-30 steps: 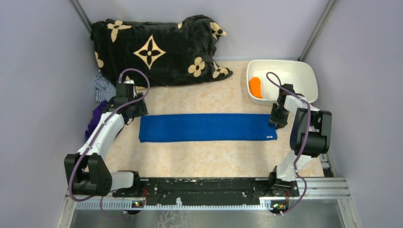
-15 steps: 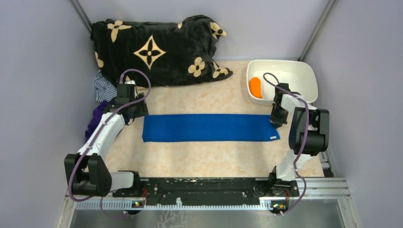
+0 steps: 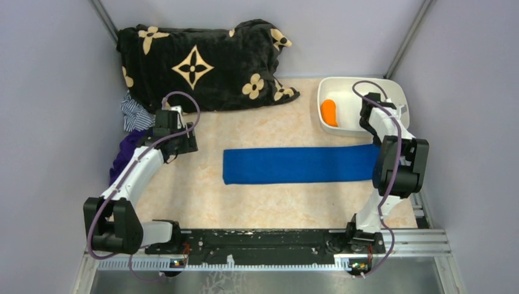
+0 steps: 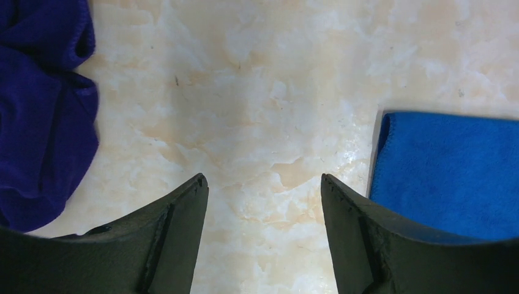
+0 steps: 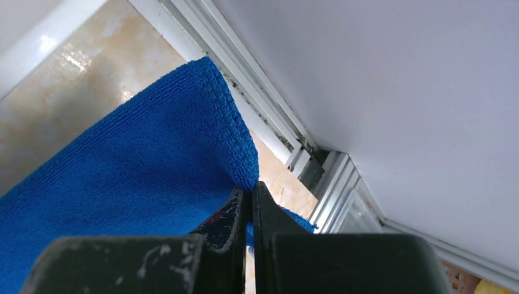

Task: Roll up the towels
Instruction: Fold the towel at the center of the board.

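Here right pincer [image 5: 246, 192] grips blue towel [image 5: 141, 177], its end apparently lifted.

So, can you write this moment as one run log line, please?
right hand: shut on blue towel end | left hand: open, empty | orange towel: in white tub

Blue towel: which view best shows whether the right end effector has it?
Right wrist: the right end effector pinches the blue towel at its edge. Top external shows the whole strip, its gripped end hidden behind the arm. Left wrist shows only the free end.
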Available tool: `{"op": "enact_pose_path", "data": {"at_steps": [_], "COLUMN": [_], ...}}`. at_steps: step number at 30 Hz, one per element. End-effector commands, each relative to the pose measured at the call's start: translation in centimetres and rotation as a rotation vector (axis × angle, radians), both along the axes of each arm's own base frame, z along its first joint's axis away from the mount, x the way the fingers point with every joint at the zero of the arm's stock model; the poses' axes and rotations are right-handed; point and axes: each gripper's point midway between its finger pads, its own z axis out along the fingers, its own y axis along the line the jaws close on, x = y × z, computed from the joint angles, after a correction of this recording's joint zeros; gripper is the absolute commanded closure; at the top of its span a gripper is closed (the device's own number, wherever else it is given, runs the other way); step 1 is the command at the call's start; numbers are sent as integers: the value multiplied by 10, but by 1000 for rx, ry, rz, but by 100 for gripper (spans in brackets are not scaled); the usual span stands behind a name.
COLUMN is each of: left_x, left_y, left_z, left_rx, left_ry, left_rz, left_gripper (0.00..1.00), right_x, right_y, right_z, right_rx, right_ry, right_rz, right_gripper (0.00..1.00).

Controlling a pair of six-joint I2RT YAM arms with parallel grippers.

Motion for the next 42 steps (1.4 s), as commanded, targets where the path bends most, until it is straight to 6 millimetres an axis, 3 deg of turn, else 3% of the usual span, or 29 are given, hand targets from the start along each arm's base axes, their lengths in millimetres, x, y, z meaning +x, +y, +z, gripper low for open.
{"op": "enact_pose_path", "data": {"at_steps": [1, 2, 6, 12, 16, 18, 28, 42], "left_x": [1, 1, 0, -11, -16, -18, -32, -44], "left_y": [-18, -22, -40, -78, -95, -102, -129, -138], "left_z": [-2, -3, -7, -28, -39, -44, -83, -109], "left_rx": [-52, -68, -155, -368, -475, -519, -597, -563], "left_ry": [-9, -11, 9, 147, 181, 186, 287, 356], "left_rz": [-75, -89, -142, -182, -180, -171, -148, -154], "left_gripper": [26, 26, 25, 26, 29, 30, 39, 64], "right_x": [13, 20, 48, 63, 64, 64, 60, 36], "right_y": [-5, 7, 93, 236, 305, 331, 417, 498], "right_z": [31, 29, 26, 42, 45, 33, 32, 34], "right_rx": [-33, 32, 369, 738, 861, 912, 1053, 1200], "right_ry": [-62, -83, -174, -275, -280, -240, -196, -130], "right_rz": [-6, 36, 262, 561, 666, 673, 769, 873], "right_gripper": [100, 100, 100, 100, 100, 100, 100, 100]}}
